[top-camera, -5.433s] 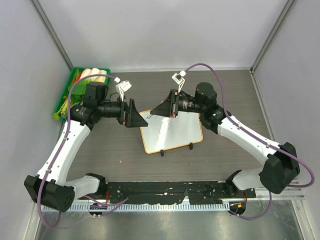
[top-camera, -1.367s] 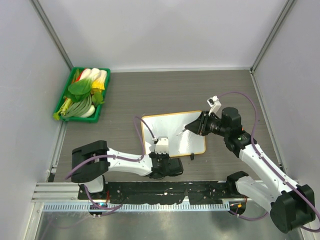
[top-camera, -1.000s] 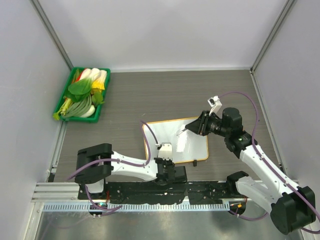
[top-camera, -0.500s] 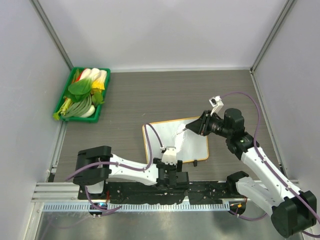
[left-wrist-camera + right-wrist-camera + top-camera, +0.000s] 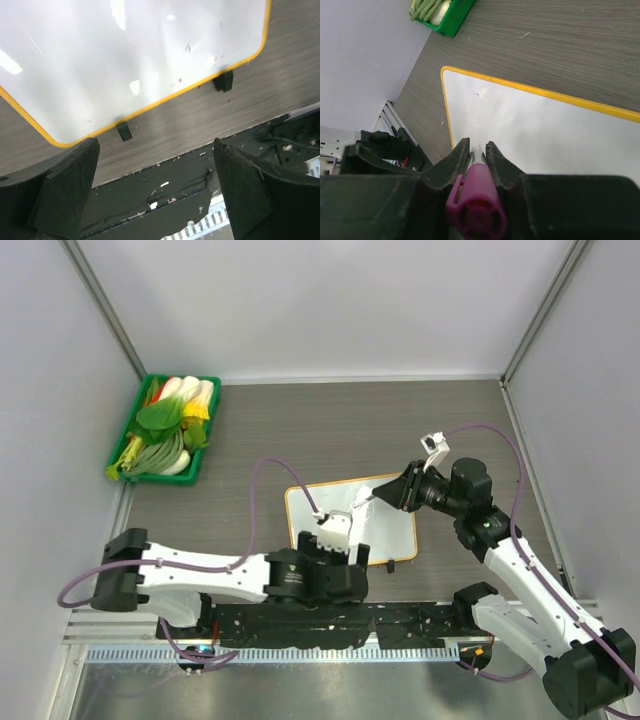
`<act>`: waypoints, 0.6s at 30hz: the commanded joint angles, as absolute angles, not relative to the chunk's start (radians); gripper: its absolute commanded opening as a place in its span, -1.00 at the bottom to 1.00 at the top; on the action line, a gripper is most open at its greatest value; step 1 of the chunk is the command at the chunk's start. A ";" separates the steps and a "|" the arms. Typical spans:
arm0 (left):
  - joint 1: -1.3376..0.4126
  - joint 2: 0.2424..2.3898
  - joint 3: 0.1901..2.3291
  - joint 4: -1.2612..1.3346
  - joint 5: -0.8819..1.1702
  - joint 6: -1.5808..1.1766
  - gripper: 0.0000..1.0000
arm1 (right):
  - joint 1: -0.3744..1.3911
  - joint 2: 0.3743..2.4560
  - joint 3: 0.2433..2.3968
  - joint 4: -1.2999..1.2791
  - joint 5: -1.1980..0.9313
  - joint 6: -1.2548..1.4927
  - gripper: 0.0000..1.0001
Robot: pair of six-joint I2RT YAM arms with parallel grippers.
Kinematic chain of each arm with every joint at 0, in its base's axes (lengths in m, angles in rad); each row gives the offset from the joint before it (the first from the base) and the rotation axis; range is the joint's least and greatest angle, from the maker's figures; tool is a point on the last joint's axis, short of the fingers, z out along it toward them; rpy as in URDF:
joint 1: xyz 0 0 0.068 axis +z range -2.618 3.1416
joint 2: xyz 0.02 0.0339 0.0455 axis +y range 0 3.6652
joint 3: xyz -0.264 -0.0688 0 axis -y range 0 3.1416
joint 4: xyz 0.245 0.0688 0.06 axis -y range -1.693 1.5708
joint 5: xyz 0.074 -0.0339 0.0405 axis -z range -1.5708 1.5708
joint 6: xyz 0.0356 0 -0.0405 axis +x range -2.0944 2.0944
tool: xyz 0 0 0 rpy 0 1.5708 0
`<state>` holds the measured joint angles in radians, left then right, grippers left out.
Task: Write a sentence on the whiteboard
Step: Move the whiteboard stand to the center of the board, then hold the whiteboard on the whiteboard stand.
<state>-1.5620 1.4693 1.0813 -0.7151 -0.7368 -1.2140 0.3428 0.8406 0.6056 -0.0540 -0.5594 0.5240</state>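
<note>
The whiteboard (image 5: 392,527) lies flat on the table, white with a thin orange frame. Its face is blank in all views, so no sentence shows. My right gripper (image 5: 372,497) is shut on a purple marker (image 5: 476,202) and points its tip down at the board (image 5: 535,122), near its middle. I cannot tell whether the tip touches. My left gripper (image 5: 340,568) hangs low over the board's near edge. Its jaws stand wide open and empty (image 5: 160,195). Below it are the board's edge (image 5: 150,60) and two black clip feet (image 5: 124,131).
A green tray of vegetables (image 5: 165,427) stands at the back left and also shows in the right wrist view (image 5: 442,11). The black base rail (image 5: 330,618) runs along the near edge, just under my left gripper. Grey walls close in both sides.
My left arm has swung from the back left down to the near edge and stretched out low. The board has turned slightly. My right gripper still holds the marker over the board.
</note>
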 commanded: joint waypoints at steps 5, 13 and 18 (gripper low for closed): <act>-1.310 1.168 1.014 -0.464 -0.597 -0.767 0.99 | 0.337 0.795 0.640 -0.069 -0.526 0.500 -0.99; -0.912 1.031 1.011 -0.462 -0.223 -0.598 0.99 | 0.339 0.752 0.629 -0.117 -0.500 0.483 -0.99; -0.689 0.965 0.950 -0.485 -0.005 -0.615 0.99 | 0.339 0.752 0.620 -0.120 -0.488 0.482 -0.99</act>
